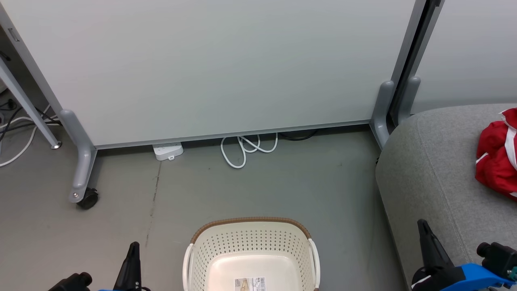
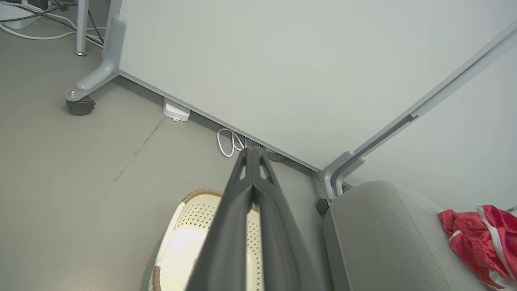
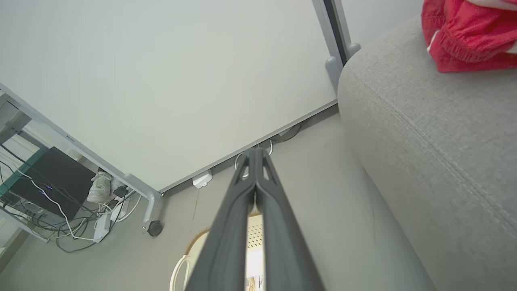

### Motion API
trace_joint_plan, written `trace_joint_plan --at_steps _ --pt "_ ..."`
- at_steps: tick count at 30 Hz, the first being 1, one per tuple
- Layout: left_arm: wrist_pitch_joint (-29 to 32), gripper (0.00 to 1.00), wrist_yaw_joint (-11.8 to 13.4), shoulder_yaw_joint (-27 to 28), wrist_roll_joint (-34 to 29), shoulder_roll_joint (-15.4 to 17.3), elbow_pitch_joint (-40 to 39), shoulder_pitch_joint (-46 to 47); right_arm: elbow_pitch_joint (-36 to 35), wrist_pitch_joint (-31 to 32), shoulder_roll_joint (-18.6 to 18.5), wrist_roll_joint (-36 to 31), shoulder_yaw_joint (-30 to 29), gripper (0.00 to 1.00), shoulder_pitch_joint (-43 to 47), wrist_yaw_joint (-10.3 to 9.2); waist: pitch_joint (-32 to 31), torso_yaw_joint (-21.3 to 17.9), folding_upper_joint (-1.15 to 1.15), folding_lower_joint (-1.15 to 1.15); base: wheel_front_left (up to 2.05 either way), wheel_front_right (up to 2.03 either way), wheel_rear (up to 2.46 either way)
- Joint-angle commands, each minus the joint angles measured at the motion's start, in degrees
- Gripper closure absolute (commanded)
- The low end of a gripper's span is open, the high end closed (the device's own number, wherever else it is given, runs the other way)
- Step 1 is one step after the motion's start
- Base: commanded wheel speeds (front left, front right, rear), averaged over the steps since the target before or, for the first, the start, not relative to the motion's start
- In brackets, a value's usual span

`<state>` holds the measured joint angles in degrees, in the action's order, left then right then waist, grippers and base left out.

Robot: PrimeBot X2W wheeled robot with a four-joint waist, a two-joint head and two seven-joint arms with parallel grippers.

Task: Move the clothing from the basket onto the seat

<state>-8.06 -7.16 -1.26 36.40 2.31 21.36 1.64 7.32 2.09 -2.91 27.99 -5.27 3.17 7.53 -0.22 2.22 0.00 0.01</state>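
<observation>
The basket (image 1: 250, 221) stands on the grey floor (image 1: 282, 182) right in front of the robot, and a small paper label (image 1: 250, 283) shows on its pale bottom. The red clothing (image 1: 497, 155) lies in a crumpled heap on the sofa (image 1: 428, 173), white stripes running across the fabric. The sofa sits to the basket's right, apart from it. The left gripper (image 2: 252, 150) hangs just left of the basket, its jaws together with the tips touching. The right gripper (image 3: 255, 151) hovers at the sofa's near edge, jaws likewise pressed together. Behind the basket stands a white panel (image 1: 210, 68) on castors, with a looped white cable (image 1: 242, 149) and a power strip (image 1: 167, 150) at its foot.
</observation>
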Motion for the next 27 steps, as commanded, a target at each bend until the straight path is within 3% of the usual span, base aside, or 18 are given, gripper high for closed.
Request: trace_joint_plan --at_steps 1,27 --pt "0.47 1.00 -0.06 0.63 1.93 0.32 -1.13 1.75 -0.45 0.16 -0.05 2.40 -0.17 1.00 -1.93 -0.02 0.00 -0.02 0.00 0.00 0.00 0.00 0.00" --pt "5.57 1.00 -0.18 3.28 21.30 0.47 -3.45 2.97 2.08 1.73 -0.03 24.63 -0.60 1.00 -4.83 -0.03 0.11 -0.61 0.00 0.00 0.00 0.00 0.00"
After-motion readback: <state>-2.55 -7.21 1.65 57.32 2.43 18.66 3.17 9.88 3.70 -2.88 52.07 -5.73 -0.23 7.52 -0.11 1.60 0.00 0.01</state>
